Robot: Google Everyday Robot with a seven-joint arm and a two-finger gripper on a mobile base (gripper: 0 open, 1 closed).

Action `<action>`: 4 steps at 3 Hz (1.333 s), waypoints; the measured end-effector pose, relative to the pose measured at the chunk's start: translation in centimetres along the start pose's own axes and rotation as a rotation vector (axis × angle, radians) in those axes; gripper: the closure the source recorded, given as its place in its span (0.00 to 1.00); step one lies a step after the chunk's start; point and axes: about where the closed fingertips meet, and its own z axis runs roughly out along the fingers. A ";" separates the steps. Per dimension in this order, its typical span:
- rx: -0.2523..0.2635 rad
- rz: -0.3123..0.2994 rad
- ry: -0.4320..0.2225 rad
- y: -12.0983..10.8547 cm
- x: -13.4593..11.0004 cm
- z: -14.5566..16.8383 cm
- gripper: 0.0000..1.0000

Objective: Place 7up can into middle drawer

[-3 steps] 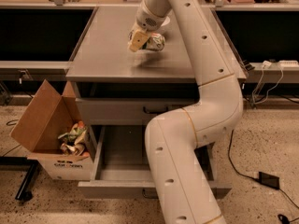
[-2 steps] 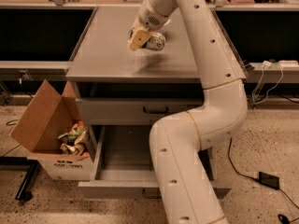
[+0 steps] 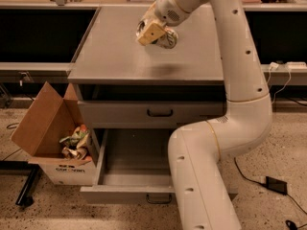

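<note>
My gripper [image 3: 150, 33] hangs above the grey cabinet top [image 3: 115, 47], shut on the 7up can [image 3: 168, 39]. The can is silver and lies tilted between the tan fingers, off the surface, and casts a shadow below. The middle drawer [image 3: 136, 163] stands pulled out low at the front of the cabinet, a shallow grey tray with a small dark handle. Its right part is hidden behind my white arm [image 3: 230, 128].
A taller closed drawer front [image 3: 120, 114] with a dark handle sits above the open drawer. An open cardboard box [image 3: 43, 123] holding crumpled wrappers stands on the floor at the left, against the drawer. Cables and a power brick [image 3: 276, 184] lie on the floor at right.
The gripper has risen slightly with the can held in it. The arm's upper links have shifted a little to the right.
</note>
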 end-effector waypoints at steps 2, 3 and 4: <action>-0.059 0.079 -0.172 4.1 -2.0 -1.9 1.00; -0.073 0.064 -0.172 4.5 -2.3 -1.4 1.00; -0.107 0.026 -0.171 5.5 -2.9 -0.1 1.00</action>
